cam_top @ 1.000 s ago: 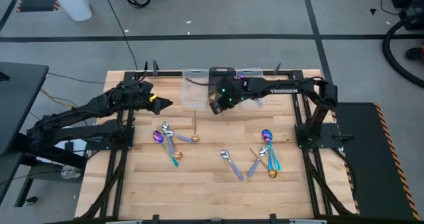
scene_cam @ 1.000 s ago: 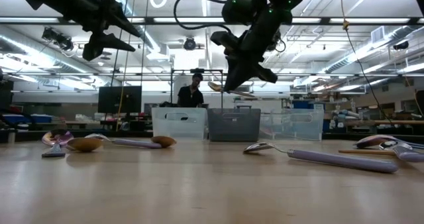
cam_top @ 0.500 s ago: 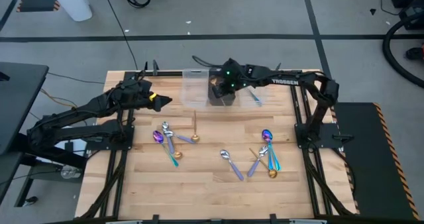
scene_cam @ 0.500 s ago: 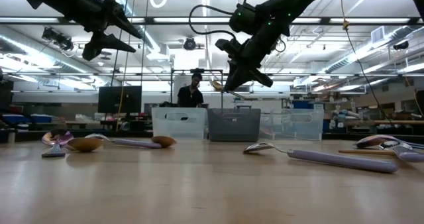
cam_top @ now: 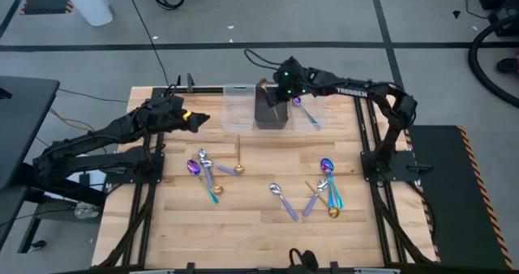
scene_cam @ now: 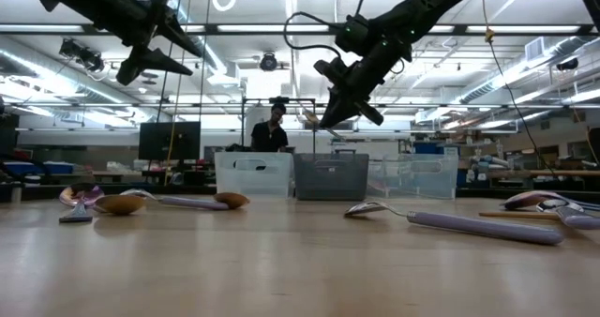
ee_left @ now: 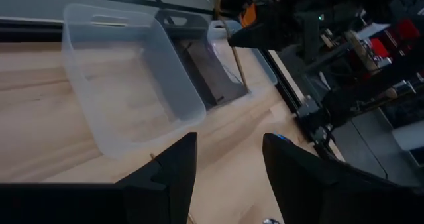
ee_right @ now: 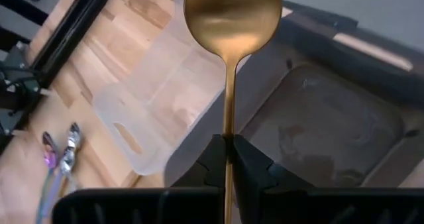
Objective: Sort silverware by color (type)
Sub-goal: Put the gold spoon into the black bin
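Holding a gold spoon (ee_right: 229,25) pinched by its handle, our right hand (ee_right: 228,159) hangs above the dark bin (cam_top: 272,112) at the far edge of the desk (cam_top: 251,225), the bowl pointing away from the fingers. The spoon reaches over the wall between the dark bin and the clear bin (cam_top: 237,108) beside it, so a release from here could, we judge, tip the bowl across that wall and leave the spoon straddling both, or send it into the wrong one. The grip is thin, so the spoon may still swing as the fingers part. Our left hand (cam_top: 197,121) waits with its fingers partly open above the desk, just beside the clear bin and clear of the drop. The other spoons lie in two loose clusters, one on the left (cam_top: 205,171) and one on the right (cam_top: 320,194), several overlapping, which will make single picks awkward.
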Available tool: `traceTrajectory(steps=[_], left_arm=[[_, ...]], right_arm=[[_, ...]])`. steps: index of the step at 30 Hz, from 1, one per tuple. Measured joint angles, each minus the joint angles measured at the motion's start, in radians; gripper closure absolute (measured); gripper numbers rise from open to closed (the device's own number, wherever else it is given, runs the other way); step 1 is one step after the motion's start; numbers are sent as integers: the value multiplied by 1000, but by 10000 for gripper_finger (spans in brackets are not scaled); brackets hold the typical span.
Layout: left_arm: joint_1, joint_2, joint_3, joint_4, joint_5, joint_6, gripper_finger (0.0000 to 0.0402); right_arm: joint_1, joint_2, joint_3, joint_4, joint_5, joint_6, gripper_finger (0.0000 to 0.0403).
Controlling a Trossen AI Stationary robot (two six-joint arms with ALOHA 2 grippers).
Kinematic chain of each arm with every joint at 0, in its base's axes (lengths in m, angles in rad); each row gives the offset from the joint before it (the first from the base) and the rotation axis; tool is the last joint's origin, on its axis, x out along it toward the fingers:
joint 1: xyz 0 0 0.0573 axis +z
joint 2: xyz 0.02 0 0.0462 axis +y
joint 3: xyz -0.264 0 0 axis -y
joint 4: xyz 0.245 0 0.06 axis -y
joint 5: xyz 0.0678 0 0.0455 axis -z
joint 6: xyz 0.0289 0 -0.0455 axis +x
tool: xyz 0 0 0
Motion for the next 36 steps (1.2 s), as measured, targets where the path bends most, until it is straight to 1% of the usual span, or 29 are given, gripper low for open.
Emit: traceTrajectory(steps=[5,9,18,27,36], left_arm=[[0,0,0,0,-33,-7,221],[0,0,0,-2,-34,-7,221],[3,0,0,-2,-35,-13,221],[7,0,0,-2,-35,-8,221],[6,0,0,-2,-34,-7,221]], right_arm=[[-31,26,0,-15,-2,-68,387],[-45,71,-1,-37,7,-89,387],[-52,125,-1,-22,55,-79,387],[-56,195,-2,-9,33,-45,387],[-62,230,-2,12,12,-3,387]])
